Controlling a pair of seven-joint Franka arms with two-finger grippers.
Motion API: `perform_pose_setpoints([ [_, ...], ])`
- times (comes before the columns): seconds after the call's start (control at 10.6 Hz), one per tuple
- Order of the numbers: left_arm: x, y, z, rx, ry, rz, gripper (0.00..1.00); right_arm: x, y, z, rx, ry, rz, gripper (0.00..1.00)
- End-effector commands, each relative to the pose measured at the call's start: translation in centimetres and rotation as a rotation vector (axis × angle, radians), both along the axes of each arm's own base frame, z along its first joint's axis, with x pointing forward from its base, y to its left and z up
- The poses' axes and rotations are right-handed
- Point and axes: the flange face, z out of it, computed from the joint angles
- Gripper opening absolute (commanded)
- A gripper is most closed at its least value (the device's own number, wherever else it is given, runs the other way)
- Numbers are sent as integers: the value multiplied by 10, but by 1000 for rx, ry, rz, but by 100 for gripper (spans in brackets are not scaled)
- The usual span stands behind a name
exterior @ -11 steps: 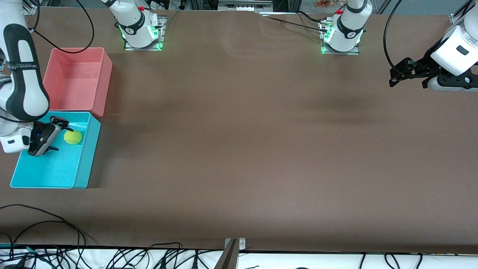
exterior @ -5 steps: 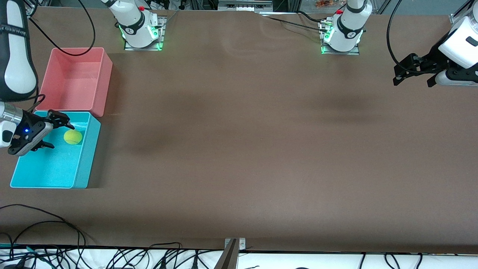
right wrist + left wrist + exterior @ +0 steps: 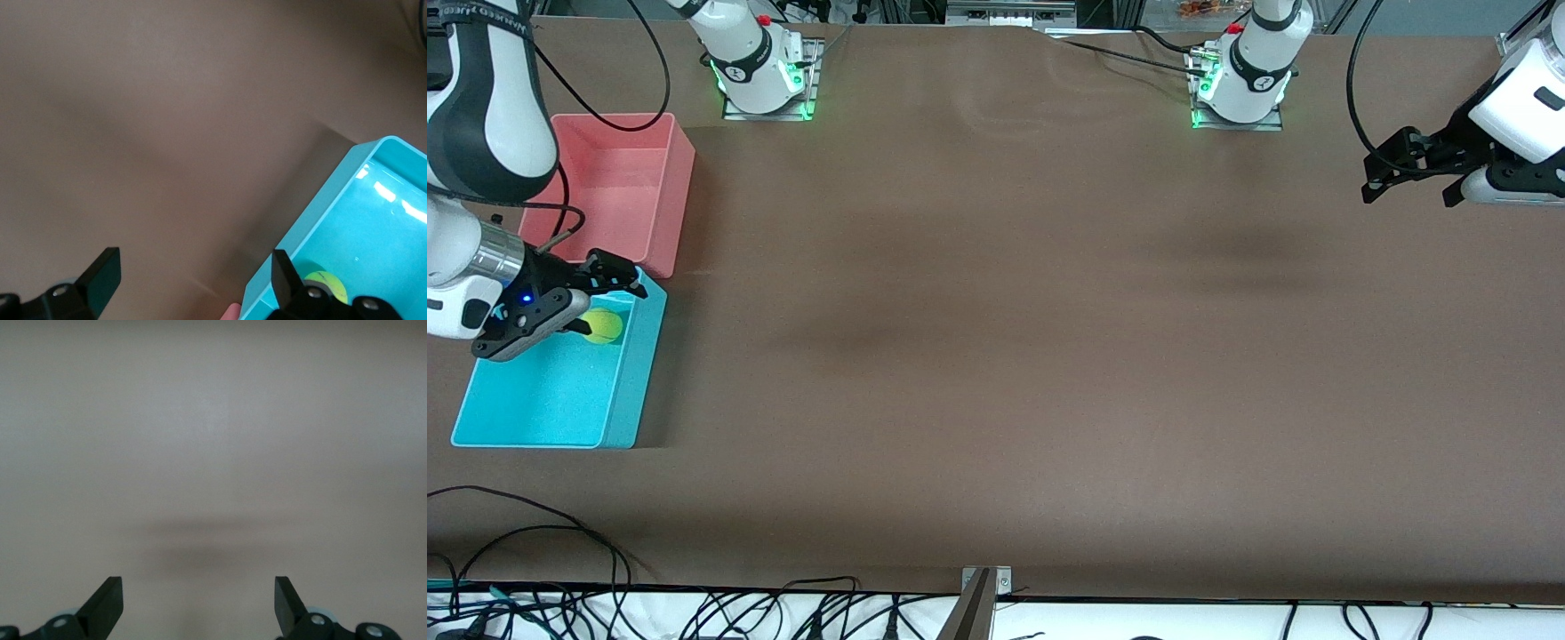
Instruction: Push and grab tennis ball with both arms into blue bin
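tennis ball [image 3: 604,326] resting inside blue bin [image 3: 618,412], in the bin's corner toward the pink bin [image 3: 667,182] and the desk's middle, partly covered in the front view by the right gripper. in the right wrist view, ball [image 3: 328,285] visible just inside the bin wall [image 3: 313,220], half hidden by one finger.

blue bin at the right arm's end of the desk [image 3: 996,356], nearer the front camera than the pink bin, the two touching or nearly so at adjoining walls; cannot tell which.

right gripper [image 3: 600,302] up in the air over the ball's corner of the blue bin, fingers spread wide, nothing between them. right wrist view: fingertips [image 3: 100,273] well apart, bare brown desk [image 3: 167,133] between.

left gripper [image 3: 1409,169] over the desk's edge at the left arm's end, well apart from both bins, waiting. fingers spread wide, pinching nothing. left wrist view: gripper [image 3: 199,603] over plain desk surface [image 3: 213,440], soft shadow below.

black cables [image 3: 560,569] along the desk's front edge.
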Motion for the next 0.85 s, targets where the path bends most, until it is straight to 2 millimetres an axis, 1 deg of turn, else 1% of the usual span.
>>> perform_pose_setpoints([
  [0.0, 3, -4, 3, -2, 12, -2, 100, -4, 5, 41, -42, -27, -33, 100],
  [0.09, 3, -4, 3, -2, 12, -3, 100, -6, 4, 49, -46, -38, -52, 100],
  [0.28, 2, -3, 1, -2, 20, 0, 100, -12, 5, 67, -46, -39, -190, 100],
  [0.47, 2, 0, 0, 0, 21, 4, 100, -18, 8, 86, -60, -47, -278, 100],
  [0.56, 2, -1, 0, -2, 21, 3, 100, -19, 16, 97, -107, -67, -301, 100],
  [0.66, 2, -2, 0, -2, 21, 1, 100, -21, 22, 114, -145, -91, -362, 100],
  [0.75, 2, -3, 0, 0, 23, 0, 100, -27, 23, 120, -148, -80, -419, 100],
])
